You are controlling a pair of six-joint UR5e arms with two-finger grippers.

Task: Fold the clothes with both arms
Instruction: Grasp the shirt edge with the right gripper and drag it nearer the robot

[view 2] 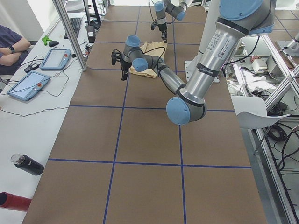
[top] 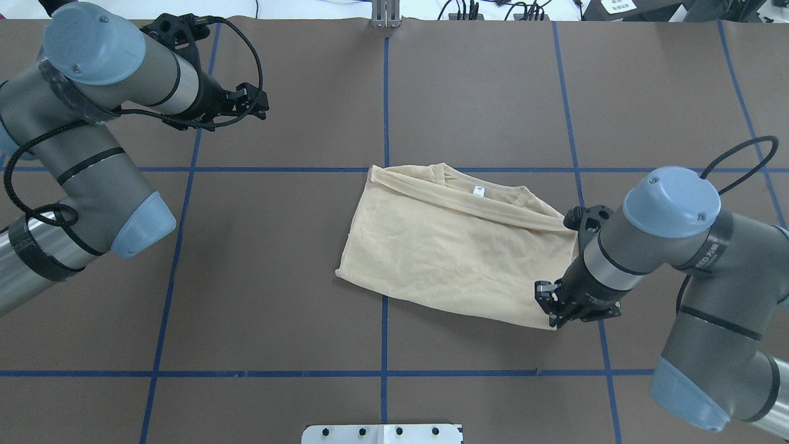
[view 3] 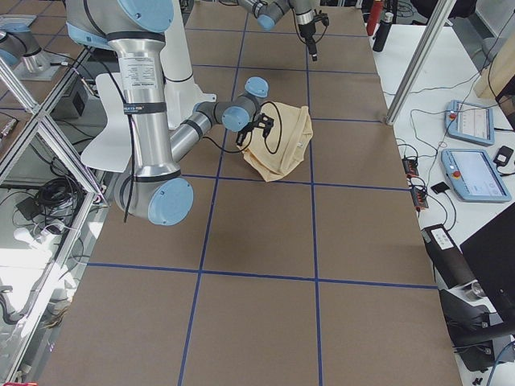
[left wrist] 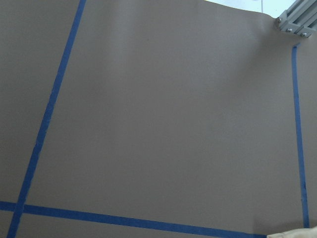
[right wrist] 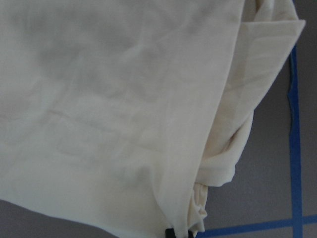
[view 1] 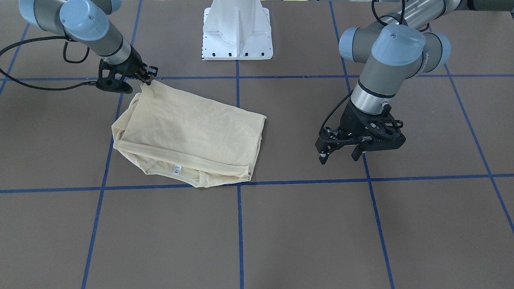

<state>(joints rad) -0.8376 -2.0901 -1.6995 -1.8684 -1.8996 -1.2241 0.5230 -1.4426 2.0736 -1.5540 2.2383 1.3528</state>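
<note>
Cream T-shirt is gripped at its upper-left corner by the right gripper; left gripper fingers are seen released. Folds could be dragged apart by a one-sided pull.

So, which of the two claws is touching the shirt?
The right claw: it pinches the T-shirt at its corner nearest the robot. The left claw hangs open over bare table, apart from it.

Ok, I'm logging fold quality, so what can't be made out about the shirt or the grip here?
Print on the T-shirt: no view shows it; folded fabric covers it.
Neck label text: too small in the front-facing and overhead views.
Right gripper hold on the corner: its wrist hides the fingertips overhead; right wrist view cuts them off.
</note>
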